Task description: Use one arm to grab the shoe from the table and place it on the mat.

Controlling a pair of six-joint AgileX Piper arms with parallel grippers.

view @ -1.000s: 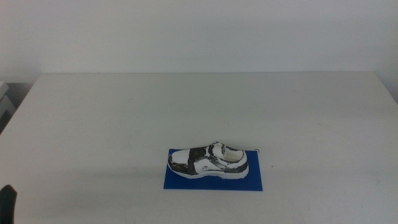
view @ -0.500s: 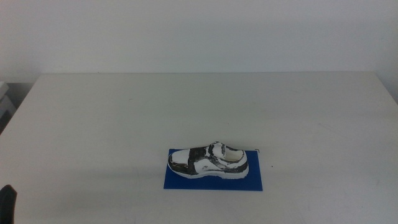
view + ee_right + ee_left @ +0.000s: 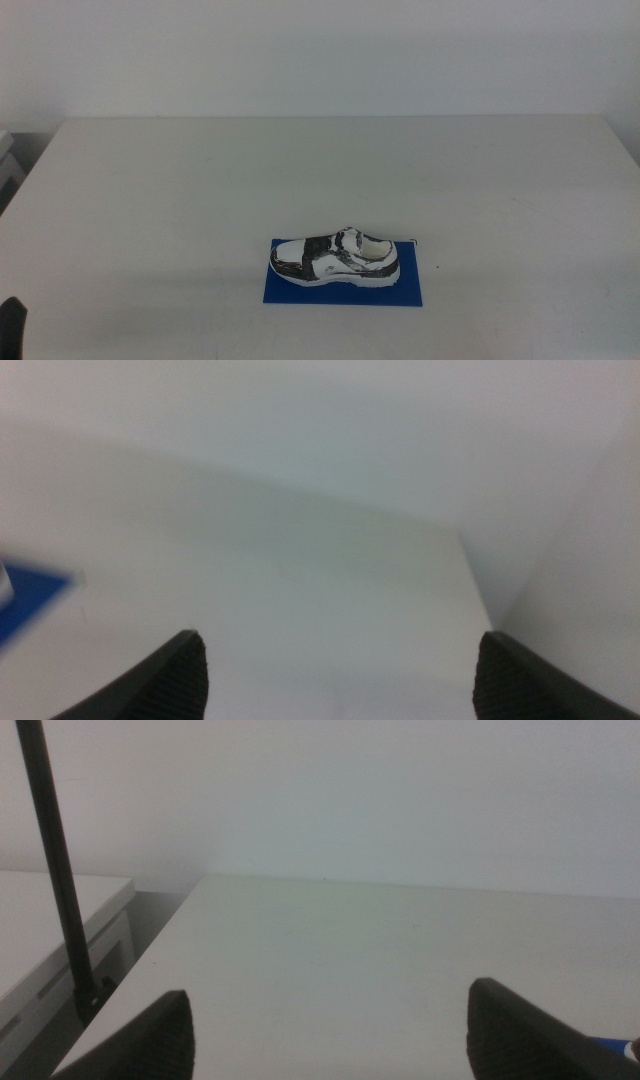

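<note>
The white and black shoe [image 3: 336, 258] lies on its sole on the blue mat [image 3: 343, 290], toe to the left, near the front middle of the white table [image 3: 300, 170]. Nothing touches it. My left gripper [image 3: 330, 1030] is open and empty, its jaws wide apart above the table's left part; only a dark tip of it shows at the bottom left edge of the middle view [image 3: 12, 325]. My right gripper [image 3: 335, 675] is open and empty, pulled back at the right; a corner of the mat [image 3: 25, 600] shows in its view.
A black pole [image 3: 55, 870] stands off the table's left edge beside a lower white surface [image 3: 45, 920]. A white wall runs behind the table.
</note>
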